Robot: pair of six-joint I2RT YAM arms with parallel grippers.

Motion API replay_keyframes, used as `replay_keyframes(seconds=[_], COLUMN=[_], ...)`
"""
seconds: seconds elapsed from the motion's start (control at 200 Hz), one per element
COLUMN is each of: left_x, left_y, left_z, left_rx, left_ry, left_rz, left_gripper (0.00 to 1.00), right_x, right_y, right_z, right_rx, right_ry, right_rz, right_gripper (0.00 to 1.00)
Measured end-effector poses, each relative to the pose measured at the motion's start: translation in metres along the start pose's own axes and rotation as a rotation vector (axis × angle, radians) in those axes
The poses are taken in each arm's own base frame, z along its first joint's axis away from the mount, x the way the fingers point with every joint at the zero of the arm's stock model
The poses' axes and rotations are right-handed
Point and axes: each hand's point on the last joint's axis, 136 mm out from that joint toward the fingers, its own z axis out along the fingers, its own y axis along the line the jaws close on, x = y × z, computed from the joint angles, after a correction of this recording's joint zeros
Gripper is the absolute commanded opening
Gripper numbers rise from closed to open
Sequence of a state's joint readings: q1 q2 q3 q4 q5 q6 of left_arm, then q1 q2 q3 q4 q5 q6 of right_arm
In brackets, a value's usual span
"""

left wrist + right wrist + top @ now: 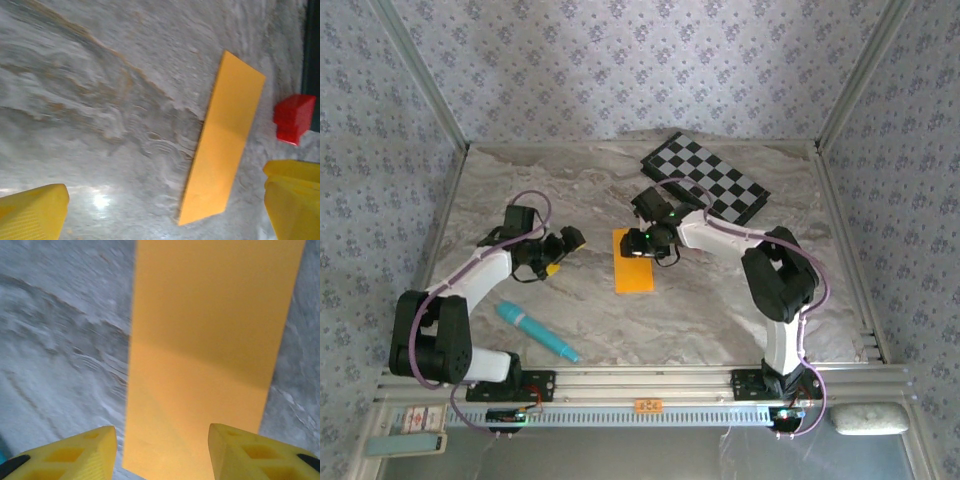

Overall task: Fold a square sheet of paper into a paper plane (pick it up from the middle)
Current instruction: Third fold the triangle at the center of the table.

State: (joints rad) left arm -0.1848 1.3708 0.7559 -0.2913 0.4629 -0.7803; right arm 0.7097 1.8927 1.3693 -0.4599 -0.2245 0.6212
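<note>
Both claws spread, empty — R claw [162, 442] over folded sheet [210, 330], L claw [165, 210] apart; red block [294, 119] nearby.

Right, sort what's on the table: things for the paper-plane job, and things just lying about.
For the job:
orange-yellow paper

Lying about:
checkerboard
teal pen-like tool
small red block

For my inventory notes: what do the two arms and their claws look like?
The left arm and right arm have white links, black joints and looping lilac cables. The claw fingers are yellow blocks with square hollows.
</note>
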Motion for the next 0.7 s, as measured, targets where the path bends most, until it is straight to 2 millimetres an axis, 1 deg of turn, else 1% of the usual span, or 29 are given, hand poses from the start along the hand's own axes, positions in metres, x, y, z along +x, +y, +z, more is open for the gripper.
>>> replay_keyframes(seconds=[0.065,0.17,0.265,0.355,0.52,0.63,0.7], left_x=[0.007,0.022,0.037,0.049,0.064,0.071,0.075], left_y=[-0.007,-0.014,-0.02,-0.026,-0.028,-0.029,-0.029], left_z=[0.004,0.011,0.019,0.027,0.04,0.049,0.054], left_rx=[0.028,0.052,0.063,0.073,0.081,0.081,0.08], left_ry=[0.018,0.058,0.098,0.134,0.186,0.212,0.227], left_rz=[0.0,-0.009,-0.007,-0.006,-0.028,-0.032,-0.032], left_gripper=[1.0,0.99,0.96,0.92,0.79,0.71,0.63], right_x=[-0.006,-0.01,-0.009,-0.004,0.006,0.005,0.005], right_y=[0.001,-0.008,-0.02,-0.03,-0.04,-0.04,-0.041], right_z=[0.0,0.007,0.018,0.026,0.038,0.039,0.039], right_rx=[-0.012,-0.013,-0.001,0.018,0.041,0.034,0.034], right_ry=[-0.019,-0.014,0.007,0.028,0.064,0.064,0.062], right_rz=[0.013,0.053,0.085,0.105,0.125,0.135,0.139], right_gripper=[0.52,0.52,0.52,0.51,0.48,0.47,0.47])
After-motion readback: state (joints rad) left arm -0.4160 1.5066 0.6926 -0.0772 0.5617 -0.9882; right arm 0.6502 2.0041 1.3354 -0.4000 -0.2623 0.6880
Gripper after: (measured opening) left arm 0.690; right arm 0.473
